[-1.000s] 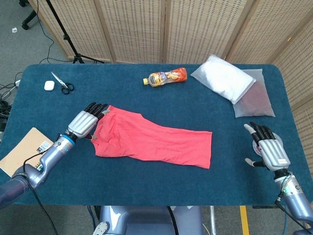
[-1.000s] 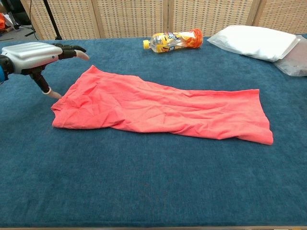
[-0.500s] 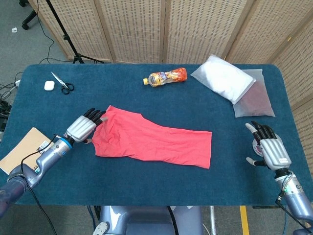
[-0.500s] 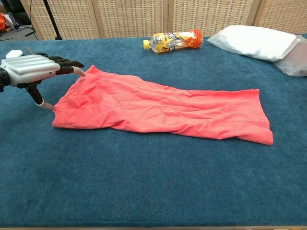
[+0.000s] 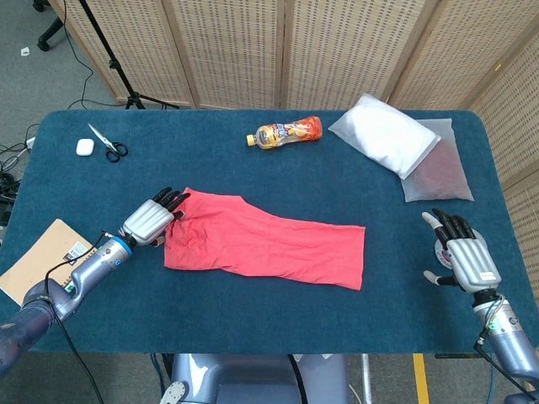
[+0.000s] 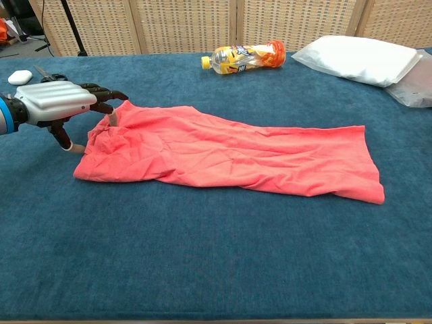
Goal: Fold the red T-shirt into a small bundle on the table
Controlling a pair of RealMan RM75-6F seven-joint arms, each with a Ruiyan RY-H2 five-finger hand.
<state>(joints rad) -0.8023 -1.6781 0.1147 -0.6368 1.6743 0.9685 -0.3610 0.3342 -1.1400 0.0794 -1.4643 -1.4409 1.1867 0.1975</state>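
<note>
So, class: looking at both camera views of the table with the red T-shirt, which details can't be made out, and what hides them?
- Left hand grip: in the chest view, bunched cloth of the red T-shirt hides whether the fingers pinch it.
- Right hand: outside the chest view; in the head view it covers a small round object beneath.
- Orange plastic bottle: label too small to read.
- Frosted plastic pouch: cut by the chest view's right edge.

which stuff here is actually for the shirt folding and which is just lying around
For the job:
red T-shirt
left hand, fingers at the shirt's edge
right hand, apart from the shirt
table

Lying about:
bottle
white bag
clear pouch
scissors
small white case
cardboard piece
</note>
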